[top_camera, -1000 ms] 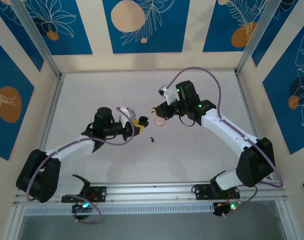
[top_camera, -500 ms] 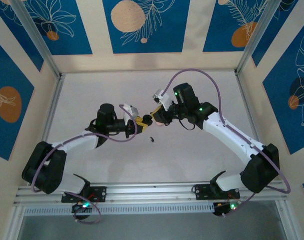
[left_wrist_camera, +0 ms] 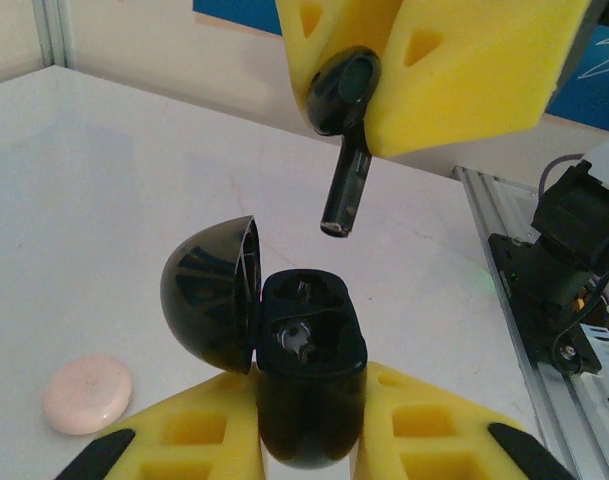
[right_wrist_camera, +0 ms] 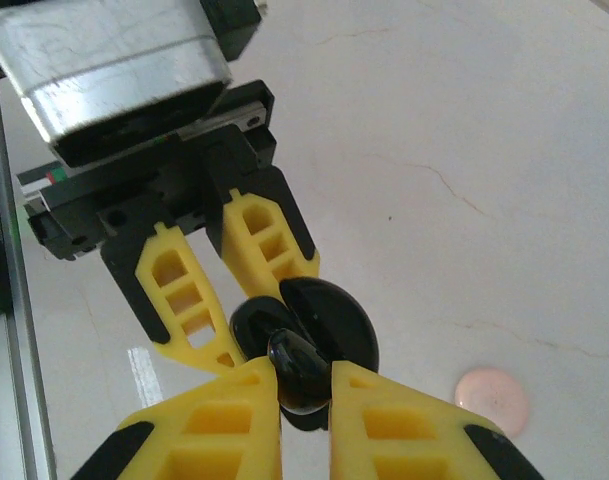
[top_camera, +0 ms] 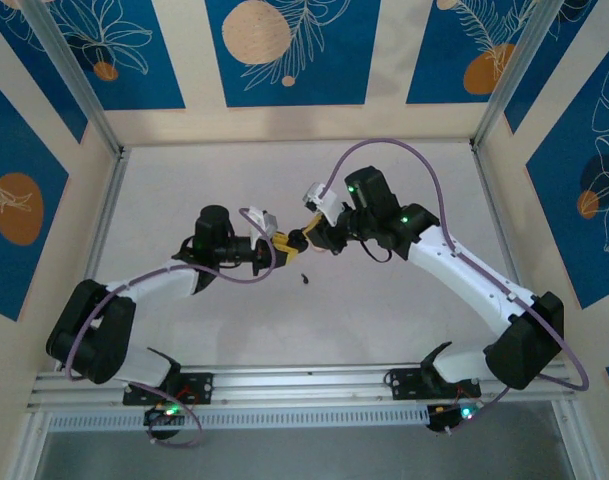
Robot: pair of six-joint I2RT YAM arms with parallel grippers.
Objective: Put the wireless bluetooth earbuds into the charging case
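My left gripper (left_wrist_camera: 309, 392) is shut on a black charging case (left_wrist_camera: 310, 400), which stands upright with its lid (left_wrist_camera: 210, 296) swung open to the left. The case's dark sockets show from above. My right gripper (right_wrist_camera: 304, 378) is shut on a black earbud (left_wrist_camera: 341, 95). The bud's stem points down and hangs just above the open case without touching it. In the top view the two grippers meet at mid-table, left gripper (top_camera: 283, 243) against right gripper (top_camera: 306, 238). A second black earbud (top_camera: 304, 277) lies loose on the table just in front of them.
A closed pale pink round case (left_wrist_camera: 87, 393) lies on the white table beside the grippers, also seen as the pink case (right_wrist_camera: 492, 398). An aluminium rail (top_camera: 304, 378) runs along the near edge, and framed walls close off the sides and back.
The right gripper moved up and a little towards the near edge with the black earbud. The left gripper moved slightly right to meet it, so the bud now hangs over the open black case.
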